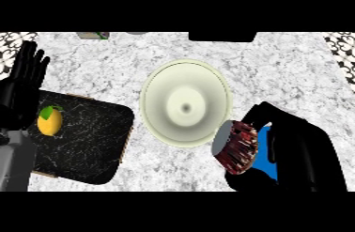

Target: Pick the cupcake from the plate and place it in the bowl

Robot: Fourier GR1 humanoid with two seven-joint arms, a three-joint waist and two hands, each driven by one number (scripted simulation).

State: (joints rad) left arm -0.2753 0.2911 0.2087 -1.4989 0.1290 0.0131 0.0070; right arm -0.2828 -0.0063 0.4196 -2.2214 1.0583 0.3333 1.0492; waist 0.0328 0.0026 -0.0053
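Cupcake [237,148] is lifted, tilted on its side in the right hand [295,151], whose fingers curl round it just beside the pale bowl [186,102]; placing remains. Left hand [22,81] rests open by the edge.

The worktop [291,71] looks like pale grey marble, mottled and smooth. At nine o'clock lies a black slab [90,137] with white veins, like polished stone. The central bowl [186,103] appears cream ceramic, softly glossy. The lemon [49,121] seems matt.
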